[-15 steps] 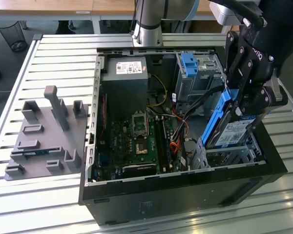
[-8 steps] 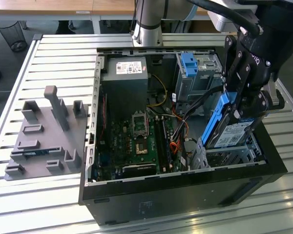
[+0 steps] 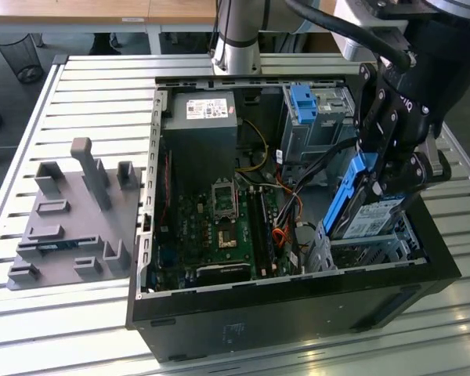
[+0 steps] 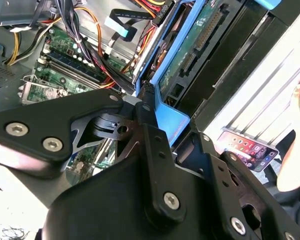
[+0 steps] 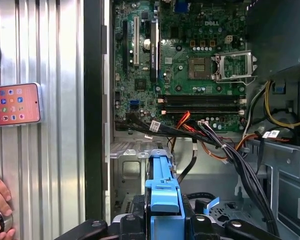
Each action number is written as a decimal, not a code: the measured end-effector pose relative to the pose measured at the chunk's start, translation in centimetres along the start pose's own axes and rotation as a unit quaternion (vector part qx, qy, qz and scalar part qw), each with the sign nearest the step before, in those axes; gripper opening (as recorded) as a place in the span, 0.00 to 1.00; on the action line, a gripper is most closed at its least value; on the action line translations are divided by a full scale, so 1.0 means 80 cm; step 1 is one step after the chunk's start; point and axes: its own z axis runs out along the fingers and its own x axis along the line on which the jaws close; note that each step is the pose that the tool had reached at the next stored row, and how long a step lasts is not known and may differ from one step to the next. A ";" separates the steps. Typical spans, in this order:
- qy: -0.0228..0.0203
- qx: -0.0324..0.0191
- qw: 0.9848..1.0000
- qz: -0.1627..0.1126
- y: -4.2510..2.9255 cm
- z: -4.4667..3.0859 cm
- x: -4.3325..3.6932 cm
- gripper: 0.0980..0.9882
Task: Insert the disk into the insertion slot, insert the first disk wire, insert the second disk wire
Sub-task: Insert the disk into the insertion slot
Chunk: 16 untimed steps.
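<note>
Black gripper [image 3: 393,178] hangs straight down over the computer case [image 3: 282,313], at the corner on the exterior view's right; its fingers are clamped on the disk [image 3: 374,215]; the disk is about upright, its lower end at the drive cage [image 3: 372,251] inside the case.

The computer case [image 3: 298,313] stands on the table [image 3: 94,86], with a fixture plate [image 3: 70,227] beside it toward the exterior view's left edge. Inside the case, the power supply [image 3: 200,129] sits in the far corner and the motherboard [image 3: 219,227] lies before it. The insertion slot [image 3: 372,251] is in the near corner on the exterior view's right. The disk [image 3: 372,215] is about upright at the slot in the gripper [image 3: 392,184]. A phone [image 5: 15,104] lies on the table outside the case.
</note>
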 end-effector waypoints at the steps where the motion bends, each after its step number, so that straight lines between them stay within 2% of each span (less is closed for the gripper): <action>1: 0.000 0.000 1.000 0.000 0.0000 0.0010 0.000 0.30; 16: 0.000 0.000 1.000 0.000 0.0005 0.0167 0.000 0.30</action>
